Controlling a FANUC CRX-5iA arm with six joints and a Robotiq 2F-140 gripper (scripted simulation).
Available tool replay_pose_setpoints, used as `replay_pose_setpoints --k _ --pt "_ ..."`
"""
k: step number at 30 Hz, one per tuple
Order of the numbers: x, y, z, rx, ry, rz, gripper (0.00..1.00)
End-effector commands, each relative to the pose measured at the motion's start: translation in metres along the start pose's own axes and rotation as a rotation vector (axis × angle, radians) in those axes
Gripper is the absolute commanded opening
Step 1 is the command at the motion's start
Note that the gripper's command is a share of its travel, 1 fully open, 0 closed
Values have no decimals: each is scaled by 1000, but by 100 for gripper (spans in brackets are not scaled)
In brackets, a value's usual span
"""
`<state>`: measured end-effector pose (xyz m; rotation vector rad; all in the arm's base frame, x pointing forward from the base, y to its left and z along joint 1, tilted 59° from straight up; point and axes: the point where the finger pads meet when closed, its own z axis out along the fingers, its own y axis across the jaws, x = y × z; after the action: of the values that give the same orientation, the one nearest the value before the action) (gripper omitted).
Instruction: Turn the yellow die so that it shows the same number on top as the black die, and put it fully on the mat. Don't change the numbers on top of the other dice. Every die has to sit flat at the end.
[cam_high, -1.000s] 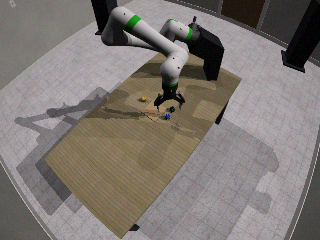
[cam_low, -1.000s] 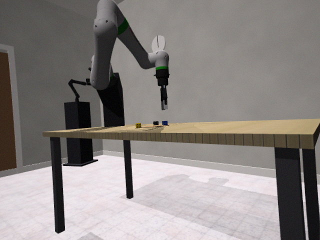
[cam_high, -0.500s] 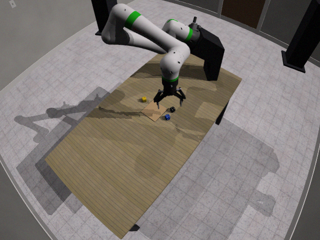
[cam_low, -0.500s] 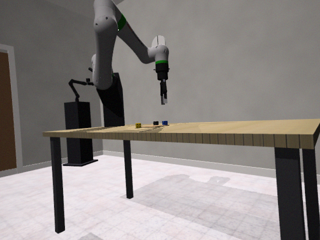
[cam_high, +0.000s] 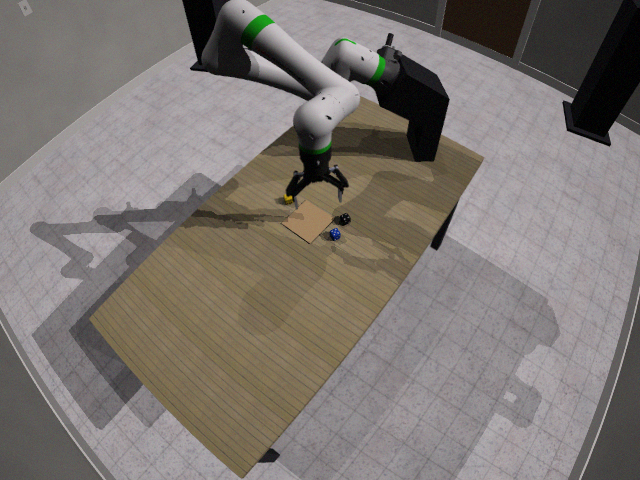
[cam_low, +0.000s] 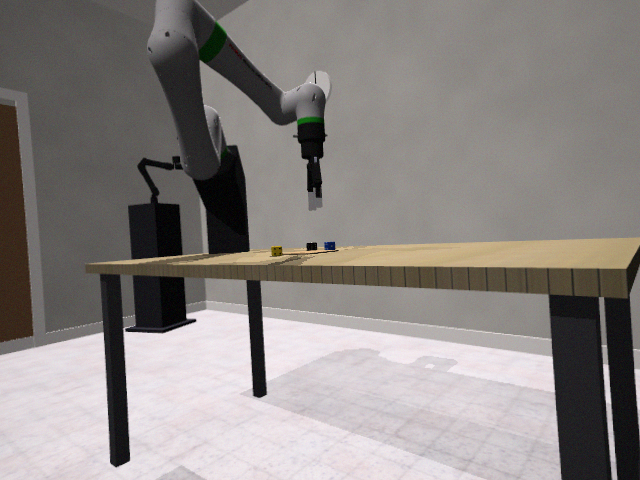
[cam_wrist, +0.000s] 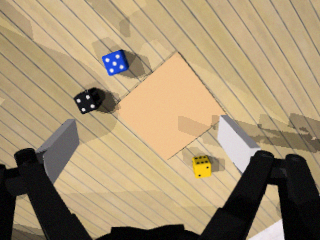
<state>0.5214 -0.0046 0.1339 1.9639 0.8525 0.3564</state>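
Note:
The yellow die (cam_wrist: 201, 166) lies flat on the wooden table just off one edge of the tan mat (cam_wrist: 170, 111), with two pips on top. It also shows in the top view (cam_high: 287, 199) and in the exterior view (cam_low: 276, 251). The black die (cam_wrist: 88, 101) (cam_high: 344, 218) shows four pips on top and sits beside the mat's opposite side. The blue die (cam_wrist: 115, 62) (cam_high: 334, 234) shows several pips and lies near the black one. My gripper (cam_high: 316, 194) (cam_low: 314, 198) hangs open and empty well above the mat.
The robot's black pedestal (cam_high: 413, 103) stands at the table's far end. A black column (cam_low: 155, 263) with a small arm stands behind the table. The mat (cam_high: 308, 220) lies near the table's far half.

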Motion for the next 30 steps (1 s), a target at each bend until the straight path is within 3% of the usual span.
replay_pose_setpoints --k 1,2,4,7,9,12,17,30 --pt "-35 32 0 11 8 -36 100" --pt "-56 47 0 9 9 -54 100" --pt "-56 47 0 9 9 -54 100" --pt "-96 72 1 3 9 -87 100" --pt "-96 72 1 3 9 -87 100" --pt "-126 86 0 -4 8 -111 100" --pt "-143 93 0 -9 6 -124 100" --pt "-143 93 0 -9 6 -125 100"
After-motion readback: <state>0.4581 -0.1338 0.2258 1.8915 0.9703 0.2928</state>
